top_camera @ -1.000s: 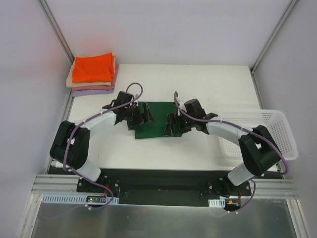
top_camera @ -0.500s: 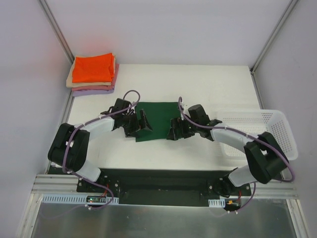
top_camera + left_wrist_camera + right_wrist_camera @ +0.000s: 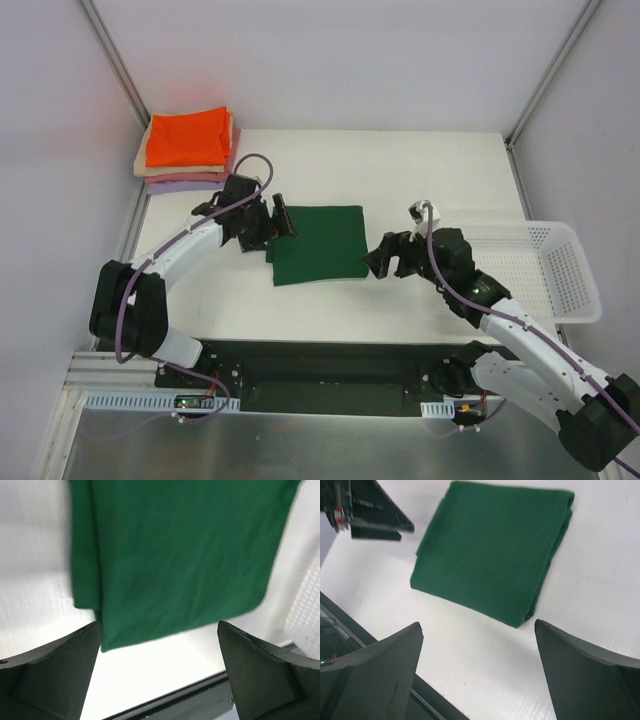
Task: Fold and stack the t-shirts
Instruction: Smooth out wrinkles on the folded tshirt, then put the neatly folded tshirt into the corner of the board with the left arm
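the dark green t-shirt (image 3: 318, 243) lies flat on the white table (image 3: 430, 170), folded into a neat rectangle, about midway between the two arms; the left pincer (image 3: 274, 224) sits just beside the shirt's far left corner, its fingers spread wide and pinching nothing; whether it touches the cloth i cannot tell; the right pincer (image 3: 385, 258) hangs at the shirt's right edge, also spread wide and empty; in the far left corner of the table sits a stack of folded t-shirts, the orange t-shirt (image 3: 187, 138) on top, then the beige t-shirt (image 3: 143, 166), the pink t-shirt (image 3: 233, 150) and the lavender t-shirt (image 3: 185, 186) at the bottom; a white mesh basket (image 3: 560, 300) stands at the table's right edge, behind the right arm.
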Motion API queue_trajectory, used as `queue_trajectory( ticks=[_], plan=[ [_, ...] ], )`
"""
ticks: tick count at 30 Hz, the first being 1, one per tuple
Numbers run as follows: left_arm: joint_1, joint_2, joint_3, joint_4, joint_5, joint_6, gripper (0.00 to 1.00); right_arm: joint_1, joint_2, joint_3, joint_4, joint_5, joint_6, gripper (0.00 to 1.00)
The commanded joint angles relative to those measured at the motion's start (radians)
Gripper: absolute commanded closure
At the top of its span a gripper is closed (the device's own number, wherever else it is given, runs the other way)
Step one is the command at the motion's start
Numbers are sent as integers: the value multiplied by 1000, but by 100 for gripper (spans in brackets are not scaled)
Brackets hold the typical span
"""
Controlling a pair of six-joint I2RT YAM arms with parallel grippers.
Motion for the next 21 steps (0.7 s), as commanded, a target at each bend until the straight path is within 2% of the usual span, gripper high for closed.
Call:
queue_trajectory(
  ticks=[1, 3, 6, 9, 13, 16, 18, 21],
  plan=[
    [28, 121, 89, -95, -130, -14, 1, 0, -2, -30, -39, -3, 5, 4],
    [29, 190, 122, -95, -160, -12, 1, -2, -5, -36, -45, -5, -6, 4],
    [31, 279, 177, -98, -122, -12, 1, -2, -21, -36, -71, 11, -21, 4],
    [28, 355, 218, -97, -107, -17, 9, 0, -50, -48, -74, 23, -35, 4],
    [22, 405, 229, -98, -92, -23, 16, -2, -105, -80, -74, 147, -27, 4],
    [-12, 418, 220, -97, -136, -37, 18, 0, -143, -97, -77, 190, -41, 4],
    [-35, 453, 231, -98, -141, -43, 27, -2, -157, -110, -73, 212, -38, 4],
    [-64, 502, 241, -104, -174, -72, 31, -2, -163, -128, -68, 276, -24, 4]
  ],
)
